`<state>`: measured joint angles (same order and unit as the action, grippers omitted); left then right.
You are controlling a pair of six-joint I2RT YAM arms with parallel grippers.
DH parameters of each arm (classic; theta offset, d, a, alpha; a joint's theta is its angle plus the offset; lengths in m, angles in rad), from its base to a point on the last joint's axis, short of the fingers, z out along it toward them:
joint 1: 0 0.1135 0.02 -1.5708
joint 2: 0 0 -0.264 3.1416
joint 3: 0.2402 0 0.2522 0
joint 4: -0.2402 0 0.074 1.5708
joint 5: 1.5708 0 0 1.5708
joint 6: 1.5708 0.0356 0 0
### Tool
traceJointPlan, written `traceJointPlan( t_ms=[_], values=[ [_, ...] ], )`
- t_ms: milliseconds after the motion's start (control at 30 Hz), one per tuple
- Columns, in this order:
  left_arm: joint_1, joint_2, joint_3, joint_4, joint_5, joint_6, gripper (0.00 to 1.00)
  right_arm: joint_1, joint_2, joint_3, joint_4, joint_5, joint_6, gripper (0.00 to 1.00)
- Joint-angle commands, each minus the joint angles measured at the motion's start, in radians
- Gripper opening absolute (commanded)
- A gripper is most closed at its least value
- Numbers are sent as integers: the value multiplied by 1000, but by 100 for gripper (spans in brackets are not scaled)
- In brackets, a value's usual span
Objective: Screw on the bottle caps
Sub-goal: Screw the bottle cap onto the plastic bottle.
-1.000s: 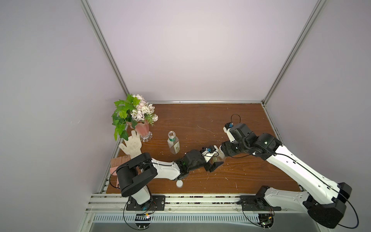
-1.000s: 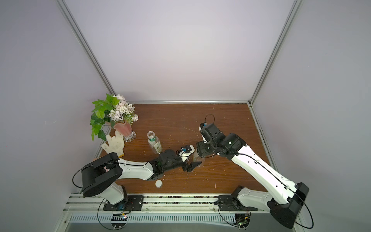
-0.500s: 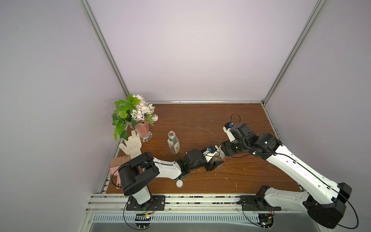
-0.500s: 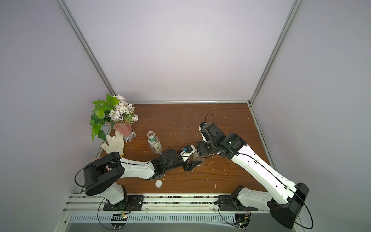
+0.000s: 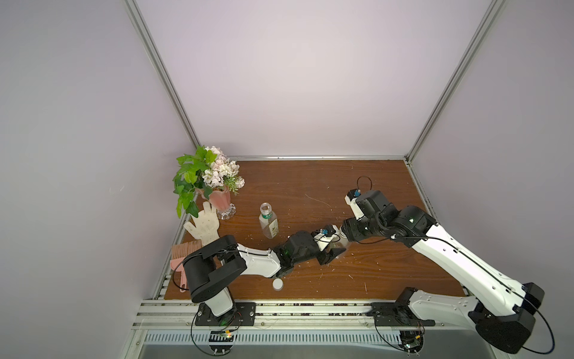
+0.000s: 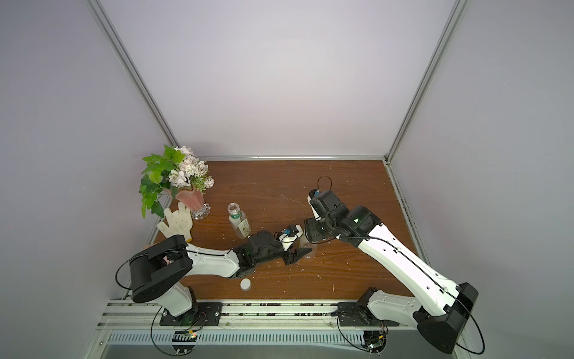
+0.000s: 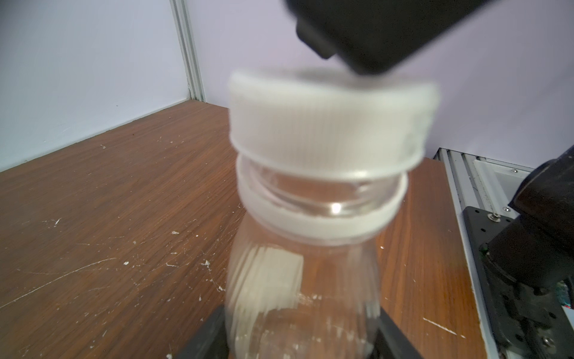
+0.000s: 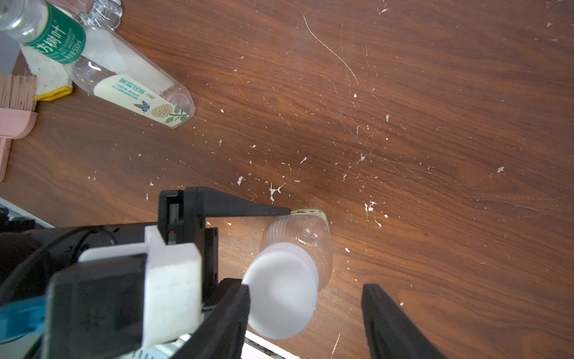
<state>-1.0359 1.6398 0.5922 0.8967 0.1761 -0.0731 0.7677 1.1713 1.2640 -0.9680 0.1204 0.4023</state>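
Top views. Brown table (image 5: 310, 186) across lower middle of frame. Labelled bottle (image 5: 269, 222) (image 6: 239, 223) upright left of centre, mouth uncovered. Loose cap (image 5: 277, 284) flat near lower table edge, below that bottle, just under left arm in picture, untouched. Plain bottle (image 5: 341, 246) at centre, largely masked by both grippers. Left gripper (image 5: 333, 251) extended from lower left, level with bottle's body; right gripper (image 5: 342, 233) extended from right, over bottle's neck. Finger states not readable here. Vase (image 5: 221, 200) of flowers, glove (image 5: 203, 225) and brush (image 5: 181, 250) along left table edge.

Left wrist. Plain bottle (image 7: 304, 279) upright, blurred, filling the foreground. Fitted cap (image 7: 329, 118) seated on neck, slightly tilted, clear thread showing between its skirt and white neck ring. Left gripper's fingers (image 7: 205, 338) pressed against both sides of lower body, no gap visible. Black part of right gripper over cap's top; touching or just clear, cannot tell.

Right wrist. Right gripper (image 8: 306, 289) spread wider than fitted cap (image 8: 281, 295): one finger against cap's rim, other well clear, bare table in the gap. Nothing pinched. One finger tip of left gripper meeting plain bottle's base side. Labelled bottle (image 8: 124, 84), glove and brush beyond, apart from the grippers.
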Motion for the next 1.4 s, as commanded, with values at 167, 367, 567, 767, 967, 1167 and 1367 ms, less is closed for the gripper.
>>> traceJointPlan(
  t_ms=[167, 367, 567, 767, 967, 1167, 1367],
  values=[
    [-1, 13, 21, 20, 18, 9, 61, -5, 6, -11, 30, -10, -19, 64],
    [-1, 12, 17, 18, 19, 12, 59, -5, 10, -9, 31, -7, -22, 63],
    [-3, 11, 19, 16, 19, 15, 58, -5, 8, 25, 14, -5, -23, 62],
    [-4, 13, 23, 10, 21, 19, 57, -5, 4, 77, -4, -7, -25, 62],
    [-6, 13, 24, 6, 22, 19, 56, -5, 10, 20, 18, -10, -27, 62],
    [-6, 8, 24, 1, 26, 25, 56, -11, 21, -33, 48, 4, -31, 62],
    [-6, 3, 21, 0, 24, 28, 54, -14, 15, 4, 33, -11, -33, 61]
  ],
)
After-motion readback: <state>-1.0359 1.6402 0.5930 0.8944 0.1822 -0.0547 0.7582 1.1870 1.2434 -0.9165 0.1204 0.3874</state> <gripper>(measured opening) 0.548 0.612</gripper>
